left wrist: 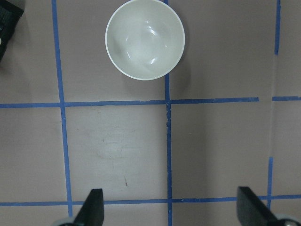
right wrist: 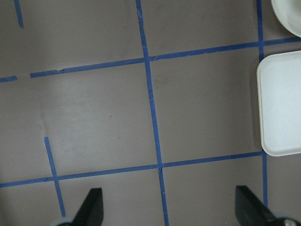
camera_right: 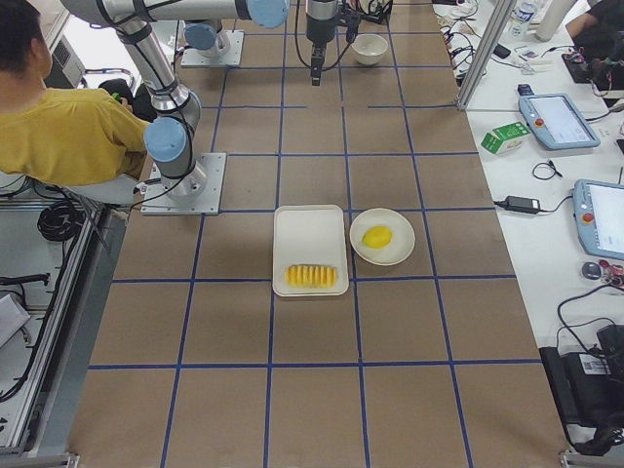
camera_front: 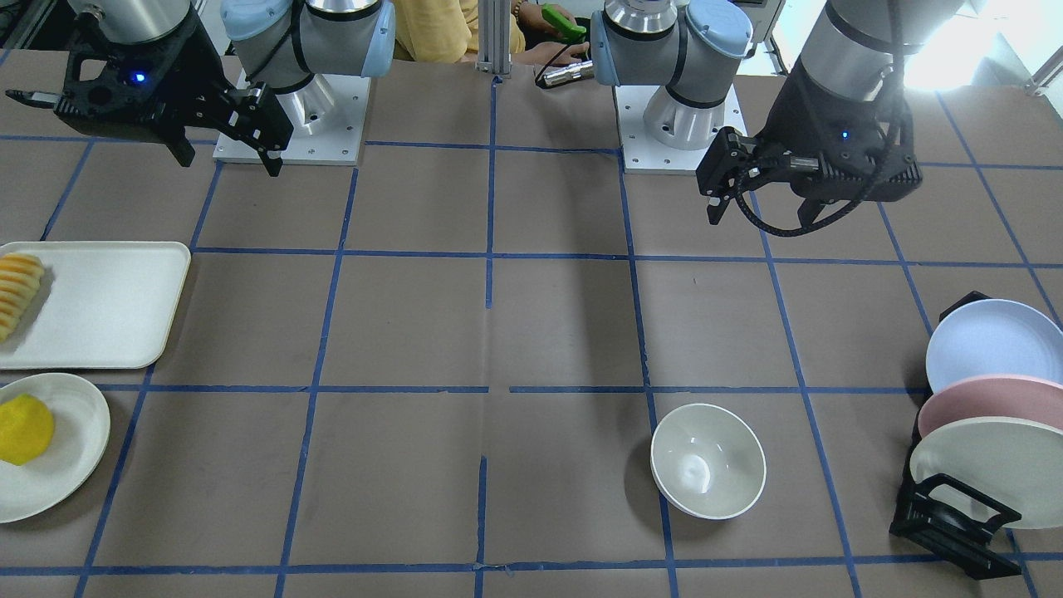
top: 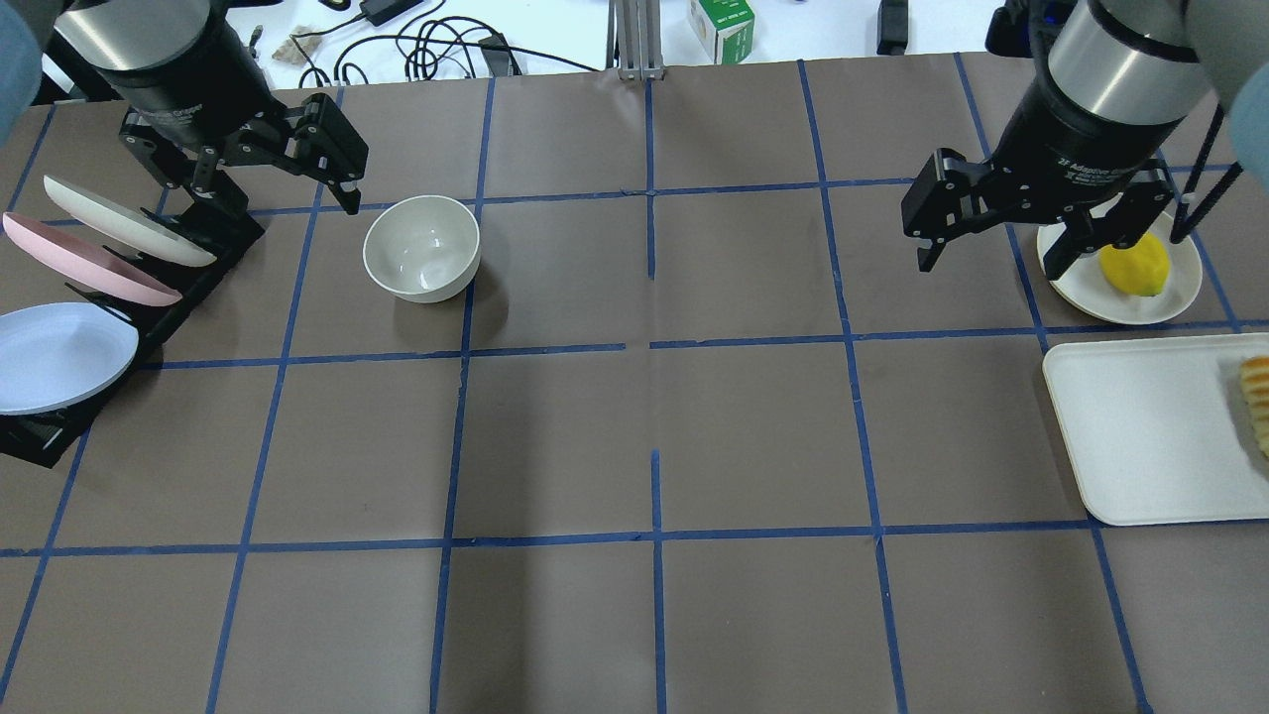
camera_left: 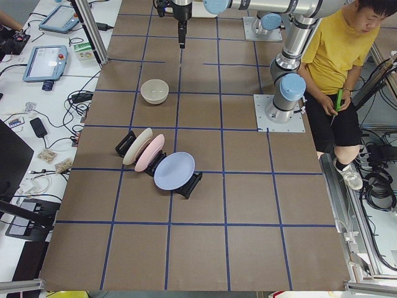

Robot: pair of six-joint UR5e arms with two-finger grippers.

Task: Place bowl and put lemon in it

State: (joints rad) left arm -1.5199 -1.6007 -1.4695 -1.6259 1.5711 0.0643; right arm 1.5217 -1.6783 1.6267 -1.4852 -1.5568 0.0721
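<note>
The off-white bowl (top: pixel 421 248) stands upright and empty on the table on the robot's left side; it also shows in the front view (camera_front: pixel 707 461) and at the top of the left wrist view (left wrist: pixel 145 39). The yellow lemon (top: pixel 1135 266) lies on a flat off-white plate (top: pixel 1120 297) at the robot's far right, and shows in the front view (camera_front: pixel 25 428). My left gripper (top: pixel 278 193) hovers open and empty above the table, just beside the bowl. My right gripper (top: pixel 991 266) hovers open and empty, just left of the lemon's plate.
A white tray (top: pixel 1140 436) holding a ridged bread roll lies near the lemon's plate. A black rack with three pastel plates (top: pixel 79 288) stands at the robot's far left. A person in yellow (camera_right: pixel 68 127) sits behind the arm bases.
</note>
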